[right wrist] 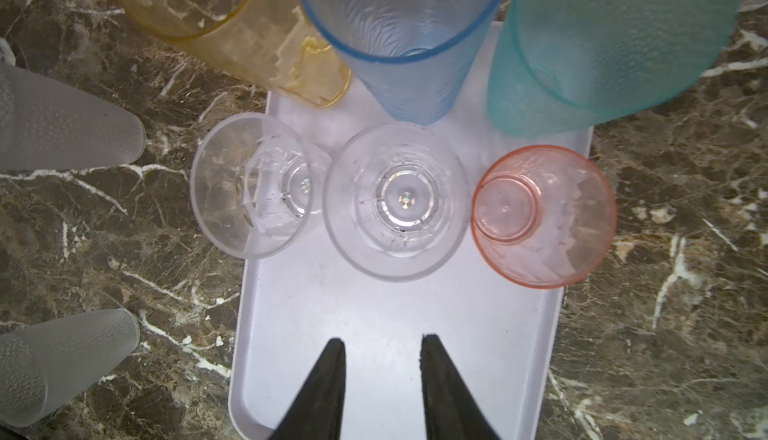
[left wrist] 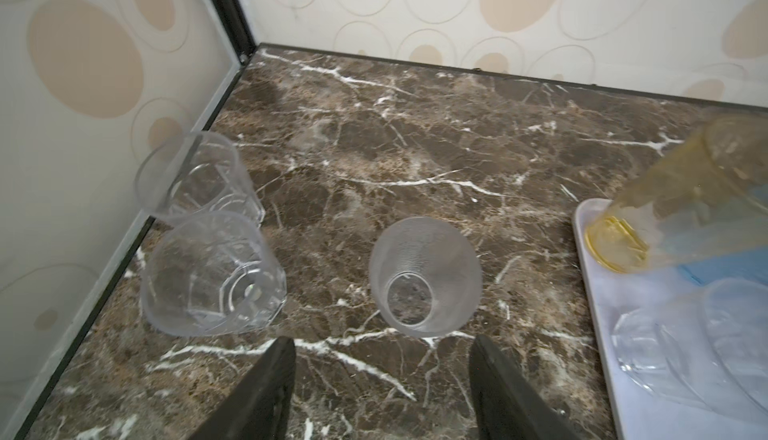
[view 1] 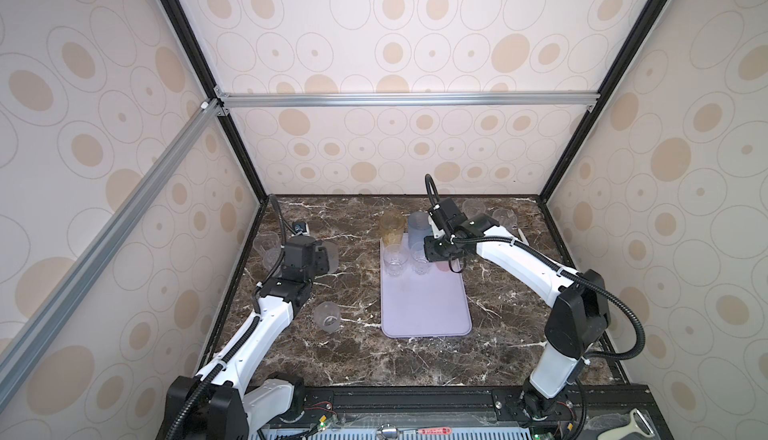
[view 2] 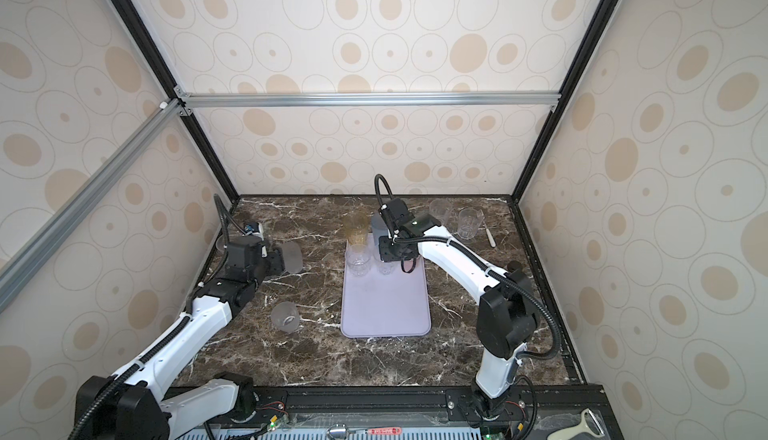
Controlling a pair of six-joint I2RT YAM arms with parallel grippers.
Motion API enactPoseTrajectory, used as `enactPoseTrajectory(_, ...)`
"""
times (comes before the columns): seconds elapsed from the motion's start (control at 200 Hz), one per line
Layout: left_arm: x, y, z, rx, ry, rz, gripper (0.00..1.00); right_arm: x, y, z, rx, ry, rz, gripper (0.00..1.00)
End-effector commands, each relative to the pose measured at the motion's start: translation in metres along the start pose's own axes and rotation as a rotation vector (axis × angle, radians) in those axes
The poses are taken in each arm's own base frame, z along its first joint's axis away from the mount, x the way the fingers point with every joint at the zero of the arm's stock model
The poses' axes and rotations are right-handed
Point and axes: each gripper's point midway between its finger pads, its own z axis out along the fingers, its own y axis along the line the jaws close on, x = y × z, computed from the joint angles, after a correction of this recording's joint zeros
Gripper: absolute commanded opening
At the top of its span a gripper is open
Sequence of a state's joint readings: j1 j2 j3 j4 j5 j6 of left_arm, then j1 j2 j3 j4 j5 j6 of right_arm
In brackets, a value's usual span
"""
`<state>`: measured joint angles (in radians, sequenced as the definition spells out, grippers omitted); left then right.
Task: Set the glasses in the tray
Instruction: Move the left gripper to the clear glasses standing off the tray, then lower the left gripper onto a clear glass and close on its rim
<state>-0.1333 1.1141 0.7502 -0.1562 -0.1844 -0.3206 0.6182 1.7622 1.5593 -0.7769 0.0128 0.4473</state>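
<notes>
Finds the pale lavender tray flat in the middle of the marble table, its long side running from near to far. Counts six glasses upright on its far end: an amber tumbler, a grey-blue tumbler and a teal tumbler in the far row, then a faceted clear glass, a round clear glass and a small pink glass just nearer. Sees the right gripper above the tray, fingers a little apart, with only bare tray between them. Sees the left gripper at the left side of the table, fingers spread wide and gripping nothing; just beyond the tips, a frosted glass, not between them. Notes two more clear glasses near the left wall, off the tray.
</notes>
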Motion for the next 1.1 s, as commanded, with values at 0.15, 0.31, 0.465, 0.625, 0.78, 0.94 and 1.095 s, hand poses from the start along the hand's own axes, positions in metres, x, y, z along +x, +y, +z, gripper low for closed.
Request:
enactPoseTrajectory(0.15, -0.024, 0.061, 0.015, -0.075, 0.034, -0.154, 0.65, 0.011, 0.025, 0.009, -0.061, 0.028, -0.021, 0.34)
enactPoseTrajectory(0.31, -0.039, 0.098, 0.031, -0.161, 0.055, -0.218, 0.64, 0.014, 0.036, 0.011, -0.096, 0.034, -0.041, 0.34)
enactPoseTrajectory(0.465, -0.026, 0.123, 0.042, -0.204, 0.102, -0.267, 0.62, 0.019, 0.040, 0.015, -0.127, 0.037, -0.046, 0.34)
enactPoseTrajectory(0.625, -0.007, 0.142, 0.058, -0.241, 0.168, -0.272, 0.59, 0.021, 0.039, 0.017, -0.131, 0.031, -0.060, 0.35)
enactPoseTrajectory(0.78, 0.002, 0.147, 0.063, -0.248, 0.194, -0.265, 0.53, 0.022, 0.036, 0.020, -0.116, 0.025, -0.077, 0.35)
enactPoseTrajectory(0.94, 0.013, 0.146, 0.075, -0.232, 0.229, -0.261, 0.49, 0.023, 0.037, 0.026, -0.123, 0.035, -0.081, 0.35)
enactPoseTrajectory(1.095, 0.020, 0.145, 0.081, -0.220, 0.246, -0.267, 0.42, 0.025, 0.037, 0.029, -0.121, 0.040, -0.082, 0.35)
